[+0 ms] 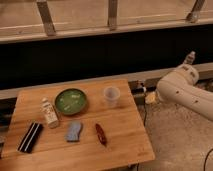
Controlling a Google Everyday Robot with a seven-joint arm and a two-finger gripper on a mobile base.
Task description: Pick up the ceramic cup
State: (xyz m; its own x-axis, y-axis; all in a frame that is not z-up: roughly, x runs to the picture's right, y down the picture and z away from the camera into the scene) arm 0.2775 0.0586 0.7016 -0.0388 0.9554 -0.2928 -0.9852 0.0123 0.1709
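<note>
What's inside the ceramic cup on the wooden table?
Nothing shows inside the ceramic cup: its open top looks empty, but its near wall hides the bottom. The gripper is off to the right of the table, well apart from the cup.

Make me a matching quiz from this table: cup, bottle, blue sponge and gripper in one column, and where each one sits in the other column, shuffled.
Things:
1. cup
2. bottle
3. blue sponge
4. gripper

Places:
A. in front of the plate, nearer the camera
B. off the table, beyond its right edge
C. just left of the plate
D. right of the plate

Pairs: 1-D, 2-C, 3-A, 4-B
</note>
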